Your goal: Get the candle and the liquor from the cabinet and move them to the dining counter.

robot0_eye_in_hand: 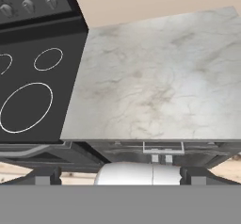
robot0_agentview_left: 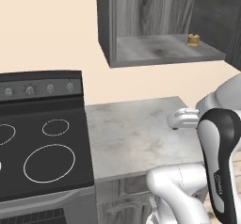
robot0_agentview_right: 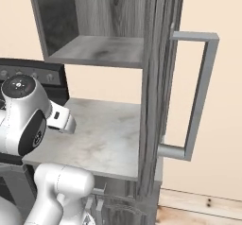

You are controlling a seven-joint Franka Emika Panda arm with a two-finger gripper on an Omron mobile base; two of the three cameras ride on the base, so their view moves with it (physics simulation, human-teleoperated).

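Observation:
The dark grey wood-grain cabinet hangs on the wall with its door swung open. In the right base view the door stands edge-on with its bar handle sticking out. A small golden-yellow thing, seemingly the candle, sits at the right back of the cabinet shelf. The liquor and the dining counter are out of view. My gripper is open and holds nothing. It hovers well below the shelf, in front of the small marbled worktop.
A black stove with ring burners and knobs adjoins the worktop on the left. The open door juts out at the worktop's right end. My own arm stands in front of the worktop's right part.

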